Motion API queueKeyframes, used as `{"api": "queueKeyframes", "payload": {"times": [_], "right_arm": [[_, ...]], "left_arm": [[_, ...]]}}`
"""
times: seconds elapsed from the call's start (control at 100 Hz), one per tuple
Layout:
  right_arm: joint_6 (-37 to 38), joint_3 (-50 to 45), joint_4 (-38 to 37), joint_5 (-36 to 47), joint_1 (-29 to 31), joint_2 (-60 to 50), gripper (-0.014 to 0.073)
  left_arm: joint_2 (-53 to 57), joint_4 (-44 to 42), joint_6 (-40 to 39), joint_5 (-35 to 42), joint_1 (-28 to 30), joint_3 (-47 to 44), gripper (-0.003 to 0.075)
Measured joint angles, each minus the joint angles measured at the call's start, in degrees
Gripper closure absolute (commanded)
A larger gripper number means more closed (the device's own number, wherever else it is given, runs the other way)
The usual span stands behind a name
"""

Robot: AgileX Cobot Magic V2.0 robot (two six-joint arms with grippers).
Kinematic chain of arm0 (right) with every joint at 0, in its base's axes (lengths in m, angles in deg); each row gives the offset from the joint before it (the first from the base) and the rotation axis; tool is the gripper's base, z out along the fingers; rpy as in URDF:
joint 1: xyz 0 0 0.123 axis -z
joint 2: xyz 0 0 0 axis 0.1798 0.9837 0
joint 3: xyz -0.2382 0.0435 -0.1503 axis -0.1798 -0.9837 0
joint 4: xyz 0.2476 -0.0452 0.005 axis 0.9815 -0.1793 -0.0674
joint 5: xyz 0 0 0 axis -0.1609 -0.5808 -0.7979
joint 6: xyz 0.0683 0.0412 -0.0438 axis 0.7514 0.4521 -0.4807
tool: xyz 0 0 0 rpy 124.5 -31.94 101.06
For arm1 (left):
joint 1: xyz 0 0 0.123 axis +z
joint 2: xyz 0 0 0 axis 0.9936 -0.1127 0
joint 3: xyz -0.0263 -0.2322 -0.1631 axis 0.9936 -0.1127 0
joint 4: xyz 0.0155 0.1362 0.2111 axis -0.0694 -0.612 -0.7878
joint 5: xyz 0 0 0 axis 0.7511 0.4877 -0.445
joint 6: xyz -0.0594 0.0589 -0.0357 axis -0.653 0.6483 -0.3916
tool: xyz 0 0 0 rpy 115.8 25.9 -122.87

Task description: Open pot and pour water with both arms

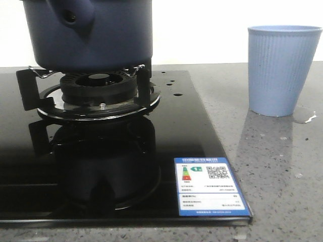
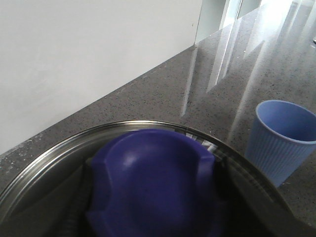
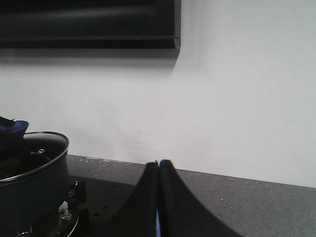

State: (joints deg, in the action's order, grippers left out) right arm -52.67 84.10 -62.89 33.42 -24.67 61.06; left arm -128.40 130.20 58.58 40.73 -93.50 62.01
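Pot: pot sits on burner of black stove.
Lid: glass lid on pot, not yet off.
Left gripper: at blue knob; fingers dark blurs beside knob, grip cannot tell.
Right gripper: fingers pressed together, empty, right of pot.
Cup: ribbed cup right of stove; water puddle at its base.
Progress: opening and pouring both left.

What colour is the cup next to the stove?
Light blue, with thin up-and-down ridges. The cup shows best in the front view.
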Motion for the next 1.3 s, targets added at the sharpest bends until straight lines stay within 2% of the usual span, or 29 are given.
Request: {"api": "queueKeyframes", "payload": {"times": [0.08, 0.2, 0.29, 0.43, 0.59, 0.67, 0.79, 0.92, 1.13, 1.3], "right_arm": [[0.0, 0.0, 0.1, 0.0, 0.0, 0.0, 0.0661], [0.0, 0.0, 0.6, 0.0, 0.0, 0.0, 0.0661], [0.0, 0.0, 0.7, -0.1, 0.0, 0.0, 0.0661], [0.0, 0.0, 0.8, -1.3, 0.0, 0.0, 0.0661], [0.0, 0.0, 0.8, -2.5, 0.0, 0.0, 0.0661], [-1.4, 0.0, 0.8, -3.3, 0.0, 0.0, 0.0661], [-5.9, 0.0, 0.8, -7.0, 0.0, 0.0, 0.0667], [-12.2, -1.1, 0.8, -8.7, 0.0, -2.6, 0.0667], [-15.0, -7.0, 0.8, -6.8, 0.0, -12.0, 0.0667], [-15.3, -11.9, 2.5, -5.3, 0.0, -18.2, 0.0667]], "left_arm": [[0.0, -0.1, -0.1, 0.1, 0.0, 0.0, 0.0326], [0.0, 0.5, -0.1, 0.3, 0.0, 0.0, 0.0141], [0.1, 2.9, -0.1, 0.5, 0.0, 0.0, 0.0108], [1.7, 5.6, -0.1, 0.8, 0.0, 0.0, 0.0181], [7.0, 6.5, -0.1, 3.0, 0.0, -0.1, 0.0391], [11.1, 6.8, -1.5, 6.8, 0.0, -0.8, 0.0475], [19.7, 7.3, -4.0, 16.2, 0.0, -4.5, 0.0522], [31.5, 6.6, -4.8, 23.0, 0.0, -12.8, 0.0586], [50.1, 4.0, -4.9, 23.9, 0.0, -32.2, 0.0741], [61.1, 3.9, -4.9, 23.8, 0.0, -44.6, 0.0739]]}}
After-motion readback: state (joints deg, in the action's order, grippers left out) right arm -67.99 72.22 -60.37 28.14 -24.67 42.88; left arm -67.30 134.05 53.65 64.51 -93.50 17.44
